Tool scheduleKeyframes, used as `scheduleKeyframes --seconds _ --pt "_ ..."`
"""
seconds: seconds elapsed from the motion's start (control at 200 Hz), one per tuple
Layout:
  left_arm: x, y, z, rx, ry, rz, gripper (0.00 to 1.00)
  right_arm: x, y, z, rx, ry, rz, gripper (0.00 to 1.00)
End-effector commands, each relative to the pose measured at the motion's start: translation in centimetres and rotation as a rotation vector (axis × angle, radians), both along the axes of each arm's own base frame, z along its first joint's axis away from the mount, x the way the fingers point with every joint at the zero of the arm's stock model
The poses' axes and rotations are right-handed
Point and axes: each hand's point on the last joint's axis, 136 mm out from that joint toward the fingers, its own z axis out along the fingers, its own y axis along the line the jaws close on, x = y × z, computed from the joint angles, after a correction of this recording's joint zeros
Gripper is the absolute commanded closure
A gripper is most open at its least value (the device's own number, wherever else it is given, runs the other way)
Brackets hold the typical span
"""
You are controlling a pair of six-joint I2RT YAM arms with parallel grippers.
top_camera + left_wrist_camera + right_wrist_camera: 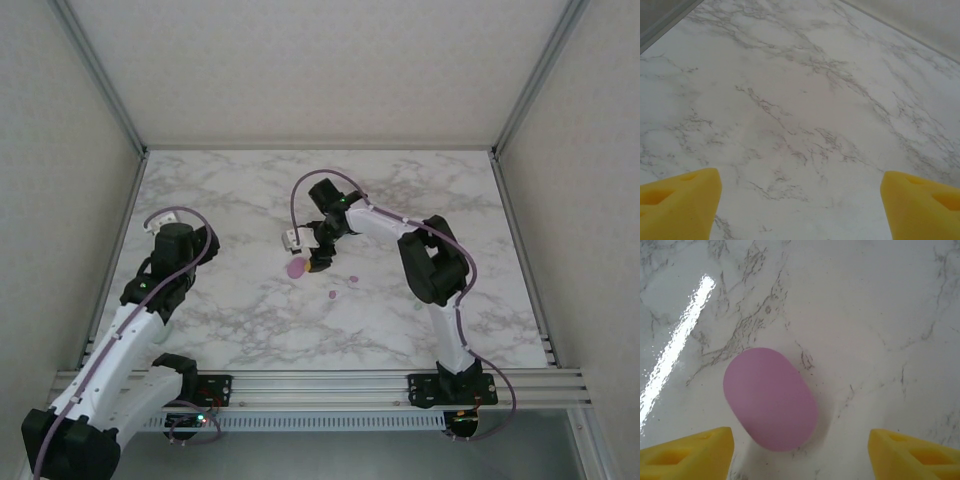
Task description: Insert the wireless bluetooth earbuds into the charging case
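The right wrist camera is looking straight down on a smooth pink-purple oval plastic charging case (770, 399). It is lying flat on the white, grey-veined marble surface (880, 315), and its upper face is showing no seam or opening. The right end effector (800, 455) is hanging above it released. Its yellow fingertips (695, 452) are standing wide apart at the bottom corners of that view, with the case lying ahead of the gap, a little to the left, and touching neither one.

The top external camera is adding what the wrist view is leaving out: two tiny pink-purple plastic earbuds (352, 279) are lying loose on the marble. One is sitting near the case on its right, and the second earbud (331, 295) is lying a little nearer the arm bases — both apart from the case and outside it. From above, the case is peeking out just left of the right arm's dark wrist.

The left wrist camera is showing the left end effector (800, 210) released as well, its yellow fingers spread over bare marble. In the overhead view that arm is sitting at the left side of the surface — well apart from the case and the earbuds.
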Motion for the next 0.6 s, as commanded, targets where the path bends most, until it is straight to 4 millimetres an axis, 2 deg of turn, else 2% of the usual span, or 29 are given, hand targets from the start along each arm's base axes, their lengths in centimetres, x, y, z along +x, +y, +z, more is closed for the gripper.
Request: scheduleKeyframes --seconds 0.0,0.36,0.596 --pt "0.1 0.5 -0.5 0.034 0.027 0.0 0.17 -1.3 0.2 -1.1 -0.053 0.028 0.066 0.27" --pt "0.0 0.7 -1.6 0.031 0.052 0.002 0.17 -2.7 0.6 -2.2 -0.103 0.063 0.098 0.33" --pt "-0.1 0.6 -1.7 0.021 0.058 -0.003 0.17 -2.8 -0.2 -2.6 -0.13 0.054 0.064 0.38"
